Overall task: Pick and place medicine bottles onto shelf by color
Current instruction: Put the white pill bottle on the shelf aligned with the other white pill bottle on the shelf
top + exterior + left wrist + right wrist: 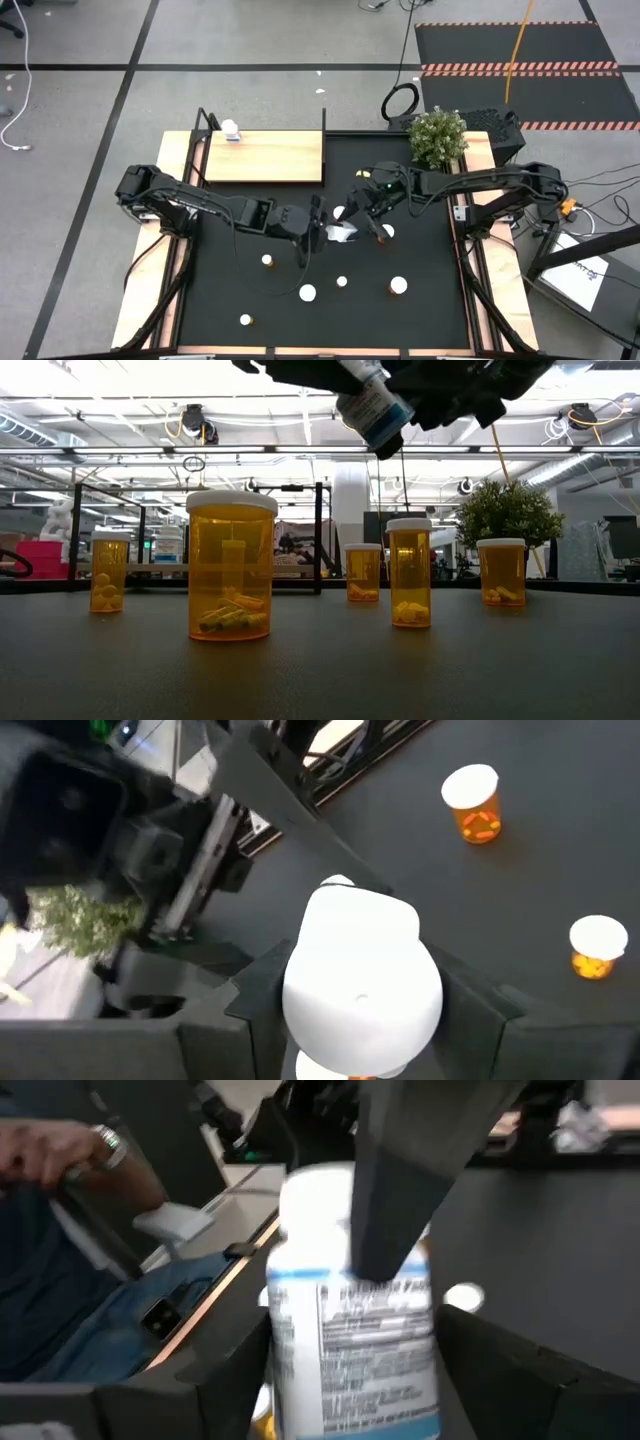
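High view: both arms meet over the middle of the black mat point(420, 300) on the worktop, the left gripper point(318, 232) and right gripper point(352, 212) on either side of one white bottle point(340, 233). The shelf point(265, 156) lies at the far left of the mat with a single white bottle on the shelf point(231, 129) at its far corner. Five white caps of the orange bottles point(307, 293) dot the near half of the mat; a potted plant point(438, 137) stands at the far right.

Low view: the white bottle point(372, 405), with its blue and white label, hangs tilted well above the mat, apart from it. Five orange bottles stand upright, the largest orange bottle point(230, 565) nearest the camera. This view shows pills inside them.

Left wrist view: the white bottle point(362, 982) sits cap-first between this gripper's dark fingers point(470, 1010), which close against its sides. Two orange bottles lie beyond on the mat.

Right wrist view: the white bottle point(350, 1350) shows its printed label. One dark finger point(420, 1170) crosses its front, the other arm's; the right gripper's own fingers point(520, 1380) stand spread at both sides, and whether they touch the bottle I cannot tell. A seated person point(70, 1280) shows past the worktop edge.
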Motion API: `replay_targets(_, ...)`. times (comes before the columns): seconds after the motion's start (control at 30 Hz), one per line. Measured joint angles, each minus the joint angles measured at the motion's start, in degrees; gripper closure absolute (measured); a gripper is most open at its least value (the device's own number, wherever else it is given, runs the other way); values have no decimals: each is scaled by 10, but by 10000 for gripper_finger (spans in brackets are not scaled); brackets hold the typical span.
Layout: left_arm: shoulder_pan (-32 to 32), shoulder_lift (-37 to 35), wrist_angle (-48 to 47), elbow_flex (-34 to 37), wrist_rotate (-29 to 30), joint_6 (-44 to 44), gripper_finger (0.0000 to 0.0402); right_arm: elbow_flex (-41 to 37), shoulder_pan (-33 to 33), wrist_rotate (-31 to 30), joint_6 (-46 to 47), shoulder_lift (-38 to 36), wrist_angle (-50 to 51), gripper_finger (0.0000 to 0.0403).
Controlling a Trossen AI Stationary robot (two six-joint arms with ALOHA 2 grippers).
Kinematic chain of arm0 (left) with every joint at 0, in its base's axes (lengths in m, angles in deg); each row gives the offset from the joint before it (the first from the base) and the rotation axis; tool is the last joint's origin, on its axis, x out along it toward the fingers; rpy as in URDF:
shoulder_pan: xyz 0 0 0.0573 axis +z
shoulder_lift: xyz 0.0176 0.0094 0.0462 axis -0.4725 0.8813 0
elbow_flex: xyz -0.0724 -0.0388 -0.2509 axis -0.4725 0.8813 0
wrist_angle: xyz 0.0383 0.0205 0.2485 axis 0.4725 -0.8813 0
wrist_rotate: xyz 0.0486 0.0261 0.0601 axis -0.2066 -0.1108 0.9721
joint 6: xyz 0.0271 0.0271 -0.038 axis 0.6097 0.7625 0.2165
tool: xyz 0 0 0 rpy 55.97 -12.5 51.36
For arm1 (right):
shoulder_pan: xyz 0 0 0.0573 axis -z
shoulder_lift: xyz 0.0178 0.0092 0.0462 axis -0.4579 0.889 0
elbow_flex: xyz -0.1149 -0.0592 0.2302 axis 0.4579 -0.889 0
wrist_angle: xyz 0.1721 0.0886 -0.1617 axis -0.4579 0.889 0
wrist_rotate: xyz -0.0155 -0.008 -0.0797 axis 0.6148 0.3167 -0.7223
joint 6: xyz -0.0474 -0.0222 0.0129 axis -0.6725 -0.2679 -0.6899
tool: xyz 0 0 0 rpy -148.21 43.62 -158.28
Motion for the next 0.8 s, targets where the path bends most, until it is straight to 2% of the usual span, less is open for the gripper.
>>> replay_targets(0.13, -1, 1, -5, 0, 3, -4, 219, 0, 0, -18, -1, -8, 1, 86)
replay_targets(0.23, -3, 0, -20, 0, 21, -11, 215, 1, 1, -34, -10, -23, 17, 75)
replay_targets(0.37, -4, -27, -81, 0, 44, -53, 214, 1, 1, -99, -48, -68, 71, 76)
replay_targets(0.53, 0, -89, -207, 0, 52, -126, 214, 1, 0, -219, -84, -139, 153, 82)
replay_targets(0.6, 5, -118, -268, 0, 52, -148, 214, 2, 0, -248, -94, -163, 174, 83)
replay_targets(0.8, 47, -201, -385, 0, 54, -190, 213, 1, 0, -269, -106, -208, 213, 83)
